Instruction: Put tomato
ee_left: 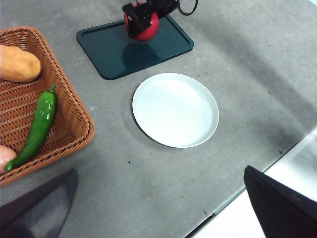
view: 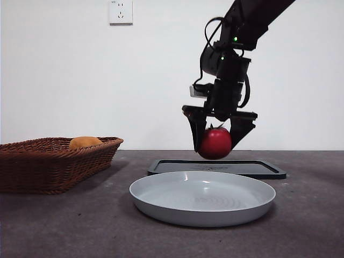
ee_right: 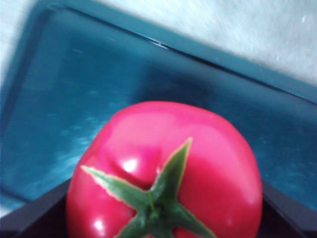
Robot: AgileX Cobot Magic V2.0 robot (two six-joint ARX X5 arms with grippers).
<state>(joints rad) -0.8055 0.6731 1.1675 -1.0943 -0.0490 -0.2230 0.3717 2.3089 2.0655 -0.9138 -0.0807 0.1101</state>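
The red tomato [view: 215,143] with a green stem hangs in my right gripper [view: 217,137], whose jaws are opening around it. It is just above the dark teal tray [view: 258,169], behind the white plate [view: 202,198]. In the right wrist view the tomato [ee_right: 166,173] fills the frame over the tray [ee_right: 74,99]. In the left wrist view the tomato [ee_left: 143,25] and the right gripper show above the tray [ee_left: 114,52], and the plate [ee_left: 175,109] lies nearer. My left gripper [ee_left: 158,208] is open, high above the table and holds nothing.
A wicker basket [view: 48,161] stands at the left with an orange-yellow fruit [view: 85,142]. In the left wrist view the basket [ee_left: 74,124] holds a green pepper [ee_left: 38,126] and the orange fruit [ee_left: 17,63]. The table's edge [ee_left: 257,183] runs near the left gripper.
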